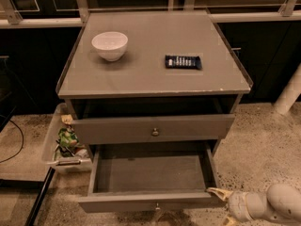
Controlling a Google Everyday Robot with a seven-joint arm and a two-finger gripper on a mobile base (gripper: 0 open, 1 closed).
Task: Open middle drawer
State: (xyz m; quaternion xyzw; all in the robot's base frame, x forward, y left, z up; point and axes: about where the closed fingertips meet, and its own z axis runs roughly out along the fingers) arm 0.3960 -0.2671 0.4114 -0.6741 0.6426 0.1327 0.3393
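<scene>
The grey cabinet (155,79) has its middle drawer (150,175) pulled far out and empty, with a small knob on its front (157,206). Above it, the thinner top drawer (153,128) with a round knob sits slightly out. The lowest drawer is hidden beneath the open one. My gripper (221,205) is at the bottom right, by the open drawer's right front corner. Its fingers are spread and hold nothing, and the upper fingertip (215,191) is at that corner.
A white bowl (109,45) and a dark snack bar (183,61) lie on the cabinet top. A clear bin with green packets (66,142) stands on the floor to the left, next to a black cable and a dark pole. A white post (289,95) stands at the right.
</scene>
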